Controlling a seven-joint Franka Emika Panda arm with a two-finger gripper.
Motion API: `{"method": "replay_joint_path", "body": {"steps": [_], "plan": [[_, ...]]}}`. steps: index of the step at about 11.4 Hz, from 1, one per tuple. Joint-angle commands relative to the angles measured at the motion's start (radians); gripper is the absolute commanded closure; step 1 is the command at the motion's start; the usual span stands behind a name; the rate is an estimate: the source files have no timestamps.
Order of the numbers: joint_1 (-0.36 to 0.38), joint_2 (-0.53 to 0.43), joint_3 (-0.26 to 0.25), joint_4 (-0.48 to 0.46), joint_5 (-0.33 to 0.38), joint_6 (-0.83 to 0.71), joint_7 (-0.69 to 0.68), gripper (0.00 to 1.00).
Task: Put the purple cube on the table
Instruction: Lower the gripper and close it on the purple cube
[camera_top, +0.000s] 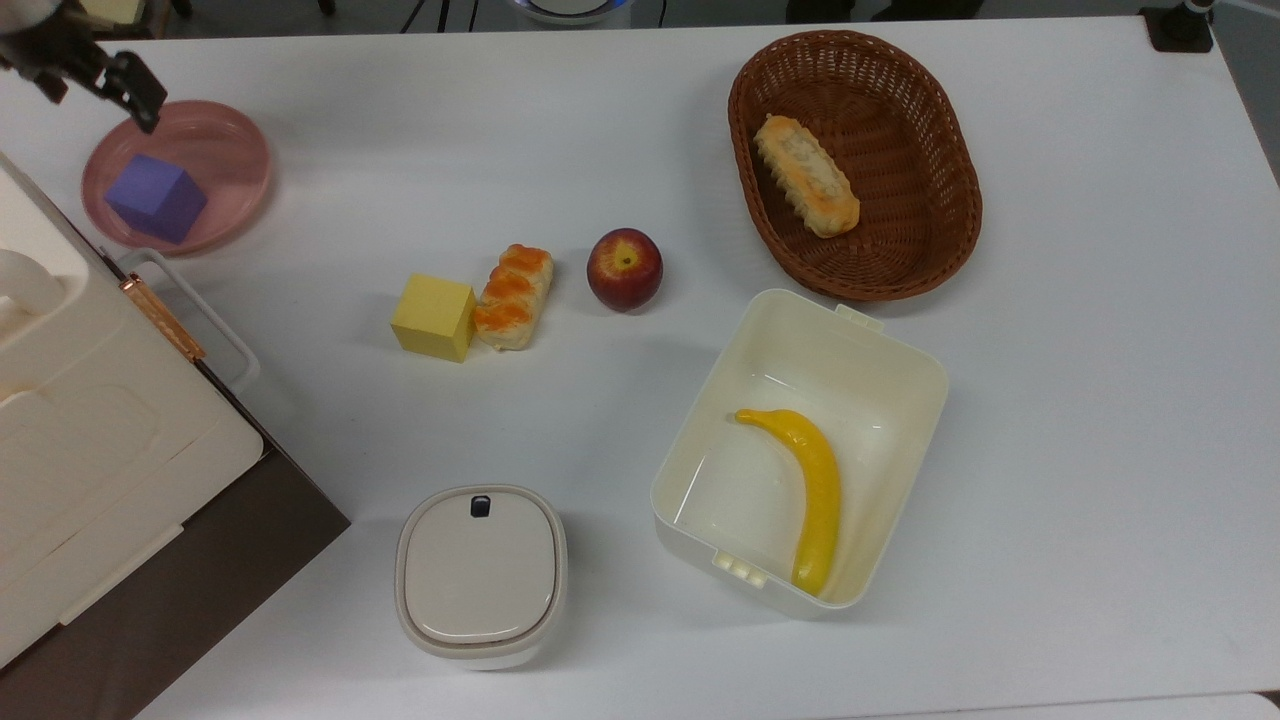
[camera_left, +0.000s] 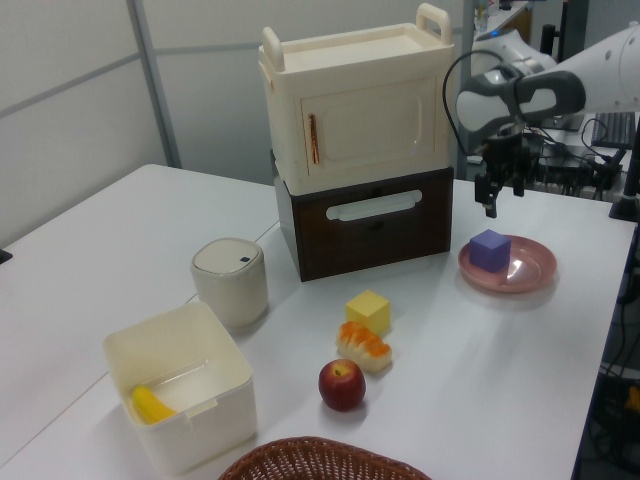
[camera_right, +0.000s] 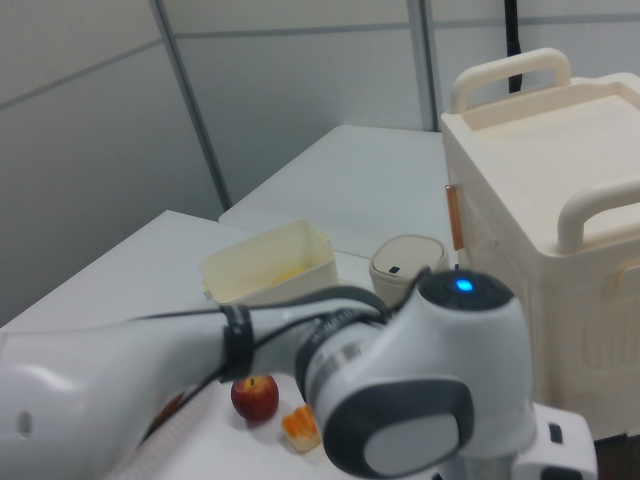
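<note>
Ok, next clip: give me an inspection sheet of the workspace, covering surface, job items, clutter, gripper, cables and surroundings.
Surface: white table, flat, no spills seen.
Job's things: purple cube sits on the pink plate, not yet on the table.
Clutter: yellow cube touching a glazed pastry; apple; wicker basket holding a bread roll; open cream box holding a banana; lidded cream canister; cream and brown cabinet.
Gripper: gripper hovers above the plate, holding nothing; fully open.
Cables: black cable looped along the arm.
Surroundings: grey partition walls; desk equipment behind the arm.
</note>
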Motion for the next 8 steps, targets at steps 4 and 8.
{"method": "replay_joint_path", "body": {"steps": [4,8], "plan": [[-0.011,0.111,0.006,-0.022,0.059,0.150,-0.023,0.00],[-0.013,0.122,0.007,-0.027,0.083,0.153,-0.027,0.00]]}}
